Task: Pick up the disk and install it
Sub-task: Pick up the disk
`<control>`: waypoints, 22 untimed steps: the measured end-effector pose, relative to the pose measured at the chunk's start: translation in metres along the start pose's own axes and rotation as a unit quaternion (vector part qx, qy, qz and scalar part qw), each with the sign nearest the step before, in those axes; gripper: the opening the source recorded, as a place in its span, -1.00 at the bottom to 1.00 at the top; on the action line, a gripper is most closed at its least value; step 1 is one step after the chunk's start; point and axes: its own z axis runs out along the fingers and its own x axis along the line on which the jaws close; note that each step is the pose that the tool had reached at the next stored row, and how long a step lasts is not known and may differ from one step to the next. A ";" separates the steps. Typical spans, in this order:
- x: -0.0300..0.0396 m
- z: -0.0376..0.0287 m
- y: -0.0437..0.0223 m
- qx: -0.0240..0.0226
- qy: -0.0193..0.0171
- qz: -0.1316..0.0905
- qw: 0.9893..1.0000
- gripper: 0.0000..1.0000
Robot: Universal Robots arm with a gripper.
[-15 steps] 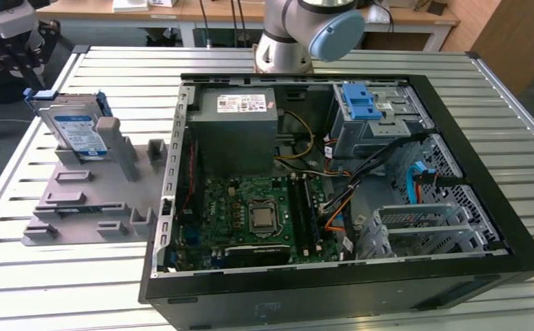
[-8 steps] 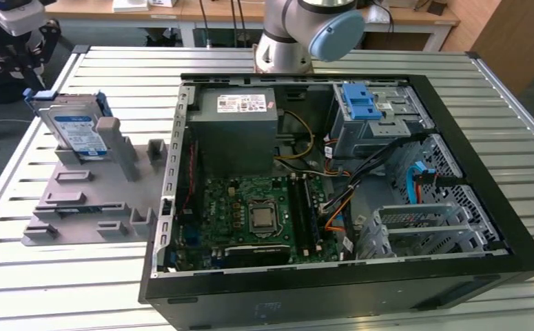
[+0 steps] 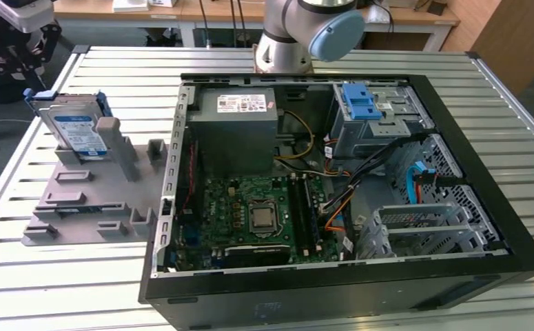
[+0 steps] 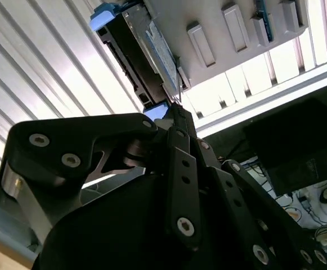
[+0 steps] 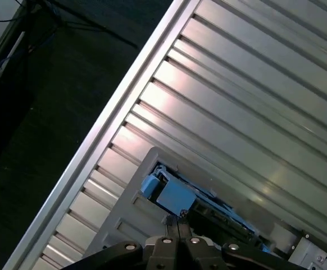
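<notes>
The disk (image 3: 72, 127) is a silver hard drive with a white-and-blue label in a blue carrier frame. It stands on edge in a grey plastic holder (image 3: 92, 186) on the exterior view's left of the table. My black gripper (image 3: 35, 76) hangs just above the disk's upper far corner, fingers shut together with nothing between them. In the second wrist view the gripper (image 4: 173, 109) tips sit close to the blue corner of the disk (image 4: 146, 50). In the first wrist view the gripper (image 5: 177, 220) points at the disk (image 5: 175, 194) edge.
An open black computer case (image 3: 487, 227) lies on the slatted metal table (image 3: 46, 289), to the exterior view's right of the holder. Inside are a motherboard (image 3: 258, 214), a grey power supply (image 3: 234, 131) and a metal bay with a blue latch (image 3: 363, 103). The arm's base (image 3: 290, 41) stands behind the case.
</notes>
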 end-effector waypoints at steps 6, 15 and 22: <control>0.0000 0.0005 0.0000 -0.001 -0.005 -0.038 0.999 -0.79; 0.0000 0.0017 -0.0001 -0.004 -0.004 -0.110 0.994 -0.79; -0.0001 0.0037 -0.0001 -0.003 -0.001 -0.175 0.985 -0.79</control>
